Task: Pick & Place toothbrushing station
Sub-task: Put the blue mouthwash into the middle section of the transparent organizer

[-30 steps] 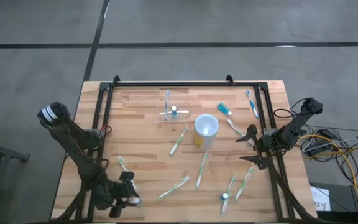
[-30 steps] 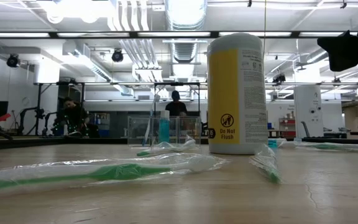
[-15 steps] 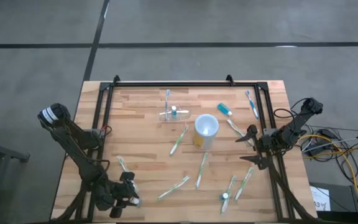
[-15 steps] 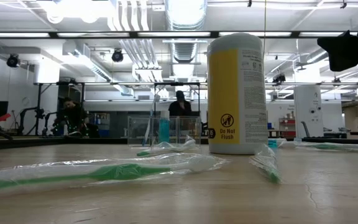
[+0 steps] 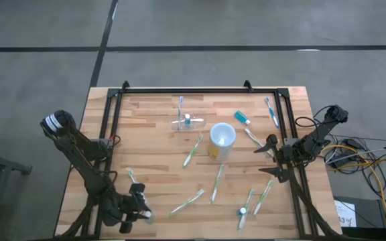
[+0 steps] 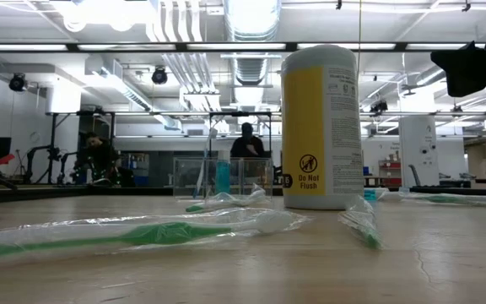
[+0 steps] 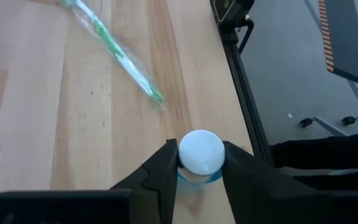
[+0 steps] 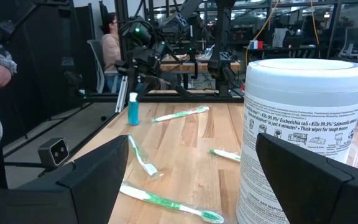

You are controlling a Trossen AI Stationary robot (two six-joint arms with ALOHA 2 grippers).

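On the wooden bench (image 5: pixel 153 161), one wipes canister (image 5: pixel 222 139) stands mid-bench. One clear toothbrush holder (image 5: pixel 188 122) sits just behind it, toward the far edge. The left gripper (image 7: pixel 201 163), at the near left corner, pinches a white-capped tube (image 7: pixel 201 151). It should grip squarely, then lift straight up. The right gripper (image 5: pixel 271 155) waits wide open at the right edge. There are roughly seven green toothbrushes (image 5: pixel 216 182), one blue toothbrush (image 5: pixel 271 110), and three more tubes (image 5: pixel 242 118).

left arm (image 5: pixel 79 157): slim matte-black links, white-banded round base joint
right arm (image 5: pixel 310 142): black, loose dark cables
pincer fingers (image 7: pixel 160 177): dark, wedge-shaped
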